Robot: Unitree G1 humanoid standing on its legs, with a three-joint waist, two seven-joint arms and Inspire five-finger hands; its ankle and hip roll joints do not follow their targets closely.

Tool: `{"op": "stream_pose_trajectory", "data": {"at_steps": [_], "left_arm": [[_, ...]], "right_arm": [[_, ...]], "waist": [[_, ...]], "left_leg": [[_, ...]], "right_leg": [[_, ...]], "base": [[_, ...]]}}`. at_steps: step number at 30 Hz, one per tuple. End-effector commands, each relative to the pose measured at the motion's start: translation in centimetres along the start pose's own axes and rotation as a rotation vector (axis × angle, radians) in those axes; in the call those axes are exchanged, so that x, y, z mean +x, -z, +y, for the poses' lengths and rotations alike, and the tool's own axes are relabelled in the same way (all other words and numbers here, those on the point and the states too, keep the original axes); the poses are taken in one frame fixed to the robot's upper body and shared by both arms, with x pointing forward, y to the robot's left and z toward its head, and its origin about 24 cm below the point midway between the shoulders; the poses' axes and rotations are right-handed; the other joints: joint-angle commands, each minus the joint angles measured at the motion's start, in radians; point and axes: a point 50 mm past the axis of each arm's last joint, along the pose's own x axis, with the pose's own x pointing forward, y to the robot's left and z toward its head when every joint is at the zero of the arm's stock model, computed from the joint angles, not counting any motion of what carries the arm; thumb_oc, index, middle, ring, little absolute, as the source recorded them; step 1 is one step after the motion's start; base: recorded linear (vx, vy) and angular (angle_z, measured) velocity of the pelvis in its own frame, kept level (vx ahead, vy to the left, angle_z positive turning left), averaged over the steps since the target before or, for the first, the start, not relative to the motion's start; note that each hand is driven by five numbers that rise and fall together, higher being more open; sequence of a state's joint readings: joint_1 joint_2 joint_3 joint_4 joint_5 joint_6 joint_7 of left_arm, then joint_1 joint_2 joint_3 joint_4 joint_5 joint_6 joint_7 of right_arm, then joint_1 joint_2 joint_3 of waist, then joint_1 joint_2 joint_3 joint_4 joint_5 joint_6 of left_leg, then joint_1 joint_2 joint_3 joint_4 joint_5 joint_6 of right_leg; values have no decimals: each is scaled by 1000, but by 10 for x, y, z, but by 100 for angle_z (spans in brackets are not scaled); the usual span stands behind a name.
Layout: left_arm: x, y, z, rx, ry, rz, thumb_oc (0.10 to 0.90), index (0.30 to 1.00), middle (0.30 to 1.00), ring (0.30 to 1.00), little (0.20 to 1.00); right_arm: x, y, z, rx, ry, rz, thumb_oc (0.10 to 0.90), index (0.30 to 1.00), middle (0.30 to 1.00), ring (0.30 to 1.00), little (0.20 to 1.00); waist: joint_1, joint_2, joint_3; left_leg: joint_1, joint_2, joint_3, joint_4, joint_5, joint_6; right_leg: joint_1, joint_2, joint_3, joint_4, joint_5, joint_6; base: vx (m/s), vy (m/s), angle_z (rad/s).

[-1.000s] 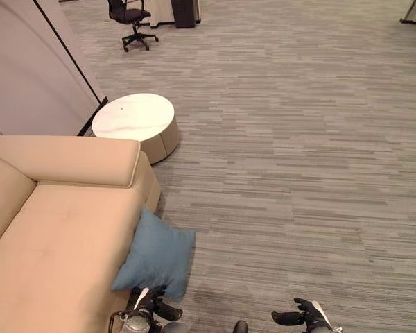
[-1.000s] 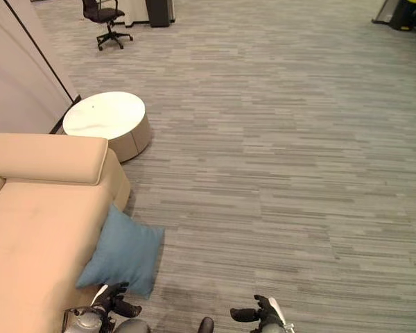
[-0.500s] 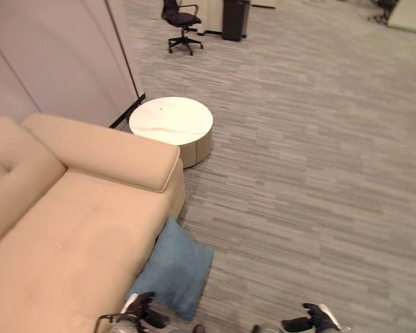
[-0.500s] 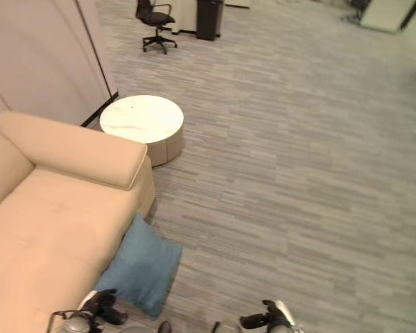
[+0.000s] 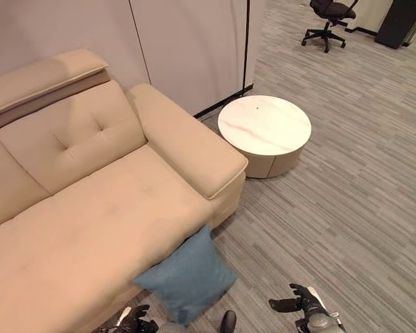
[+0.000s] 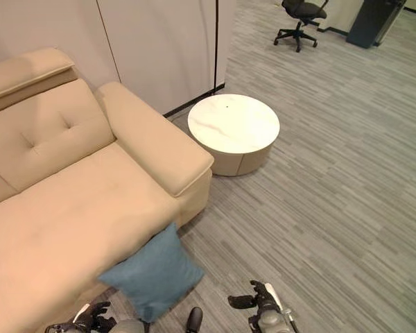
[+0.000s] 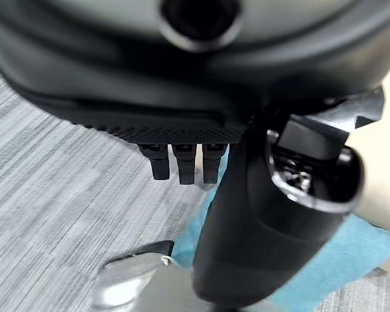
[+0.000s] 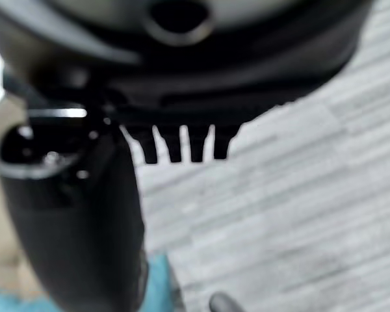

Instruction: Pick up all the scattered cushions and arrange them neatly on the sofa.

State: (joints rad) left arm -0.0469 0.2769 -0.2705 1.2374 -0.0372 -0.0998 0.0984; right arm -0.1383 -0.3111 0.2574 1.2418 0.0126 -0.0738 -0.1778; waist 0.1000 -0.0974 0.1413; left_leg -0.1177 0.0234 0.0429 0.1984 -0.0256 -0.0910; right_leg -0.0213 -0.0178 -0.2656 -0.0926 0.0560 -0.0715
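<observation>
Since a second ago the whole picture has swung round — the camera turned toward the sofa, whose backrest now shows; the cushion has not moved against it. Both hands hang low at the near edge: the left hand (image 5: 134,321) and the right hand (image 5: 301,304) each have relaxed, straightish fingers and hold nothing, apparently readied for a reach. Just beyond the left hand, and off to the left of the right hand, the square blue fabric cushion (image 5: 187,276) lies tilted on the grey striped carpet (image 5: 347,229), leaning against the front of the beige upholstered sofa (image 5: 90,229) — probably where it slid off. Farther off stand a round white low table (image 5: 264,125), then a black office chair (image 5: 327,12).
</observation>
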Motion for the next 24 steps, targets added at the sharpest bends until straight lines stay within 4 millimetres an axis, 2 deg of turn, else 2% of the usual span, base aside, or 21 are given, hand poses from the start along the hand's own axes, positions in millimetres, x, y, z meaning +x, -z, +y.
{"op": "stream_pose_trajectory", "data": {"at_steps": [1, 3, 5, 7, 10, 14, 15, 16, 17, 18, 19, 21, 22, 23, 24], "left_arm": [[4, -37, -17, -33, 52, -111, 800, 900, 900, 900, 900], [4, -34, -16, -38, 52, -102, 800, 900, 900, 900, 900], [4, -33, -15, -40, 49, -98, 800, 900, 900, 900, 900], [4, -29, -12, -53, 39, -87, 800, 900, 900, 900, 900], [4, -24, -7, -60, 25, -69, 800, 900, 900, 900, 900], [4, -21, 1, -72, 4, -60, 800, 900, 900, 900, 900], [5, -27, 8, -70, -12, -77, 800, 900, 900, 900, 900], [5, -27, 8, -70, -13, -78, 800, 900, 900, 900, 900], [6, -34, 10, -71, -20, -102, 800, 900, 900, 900, 900], [6, -41, 9, -74, -20, -125, 800, 900, 900, 900, 900], [6, -41, 9, -74, -21, -125, 800, 900, 900, 900, 900], [7, -48, 10, -74, -27, -148, 800, 900, 900, 900, 900], [7, -49, 10, -70, -26, -151, 800, 900, 900, 900, 900], [7, -45, 8, -75, -27, -136, 800, 900, 900, 900, 900], [7, -46, 8, -77, -26, -134, 800, 900, 900, 900, 900]], "right_arm": [[-2, 12, -12, 27, 42, 23, 800, 900, 900, 900, 900], [-3, 15, -9, 18, 31, 32, 800, 900, 900, 900, 900], [-2, 13, -7, 12, 25, 26, 800, 900, 900, 900, 900], [-2, 10, -4, -3, 18, 13, 800, 900, 900, 900, 900], [-2, 6, -2, -11, 7, -5, 800, 900, 900, 900, 900], [-1, -1, 1, -26, -5, -29, 800, 900, 900, 900, 900], [0, -7, 2, -19, -8, -46, 800, 900, 900, 900, 900], [0, -8, 2, -19, -8, -46, 800, 900, 900, 900, 900], [0, -12, 1, -7, -8, -58, 800, 900, 900, 900, 900], [0, -12, 1, 2, -7, -55, 800, 900, 900, 900, 900], [1, -12, 1, 2, -7, -56, 800, 900, 900, 900, 900], [0, -10, 1, 3, -7, -48, 800, 900, 900, 900, 900], [0, -10, 1, 12, -6, -46, 800, 900, 900, 900, 900], [0, -8, 1, 13, -7, -40, 800, 900, 900, 900, 900], [0, -10, 0, 15, -1, -46, 800, 900, 900, 900, 900]], "waist": [[-10, 33, 12], [-2, 31, 2], [5, 28, 1], [23, 18, -4], [43, 8, -16], [73, 3, -19], [73, 10, -4], [70, 8, -8], [53, 15, 4], [37, 21, 3], [36, 21, 0], [21, 23, 2], [16, 19, 4], [19, 9, -2], [13, 11, 0]], "left_leg": [[-17, -1, 36, 7, -24, 39], [18, -4, 81, -33, -37, 51], [27, -15, 65, -43, -38, 52], [39, -41, 15, -70, -40, 54], [55, -50, -12, -103, -36, 61], [70, -53, -44, -137, -34, 78], [63, -52, -81, -135, -27, 86], [56, -53, -83, -135, -24, 86], [61, -55, -128, -141, -24, 88], [54, -54, -168, -148, -16, 80], [51, -55, -168, -149, -14, 80], [48, -51, -221, -159, -1, 65], [43, -52, -245, -157, 1, 59], [32, -45, -271, -161, 9, 33], [8, -37, -280, -159, 28, 18]], "right_leg": [[31, -99, -53, 27, -35, 170], [61, -93, -105, 20, -37, 174], [64, -93, -107, 20, -35, 175], [69, -91, -115, 19, -32, 178], [68, -91, -122, 27, -33, 185], [33, -104, -129, 133, -54, 193], [-26, -120, -100, 240, -63, 210], [-31, -121, -102, 240, -61, 210], [-69, -102, 29, 274, -76, 226], [-79, -87, 156, 236, -73, 221], [-81, -87, 156, 235, -71, 222], [-103, -82, 262, 221, -61, 220], [-97, -76, 284, 207, -61, 220], [-62, -89, 243, 145, -63, 212], [-53, -83, 227, 130, -65, 207]], "base": [[13, -20, 63], [57, 0, 58], [45, 20, 53], [28, 20, 12], [38, 48, 13], [-1, 41, 9], [-36, 20, 1], [-38, -40, 7], [16, -125, 51], [17, -126, 93], [59, -142, 131], [78, -171, 90], [92, -351, 91], [49, -374, 110], [-1, -442, 127]]}}
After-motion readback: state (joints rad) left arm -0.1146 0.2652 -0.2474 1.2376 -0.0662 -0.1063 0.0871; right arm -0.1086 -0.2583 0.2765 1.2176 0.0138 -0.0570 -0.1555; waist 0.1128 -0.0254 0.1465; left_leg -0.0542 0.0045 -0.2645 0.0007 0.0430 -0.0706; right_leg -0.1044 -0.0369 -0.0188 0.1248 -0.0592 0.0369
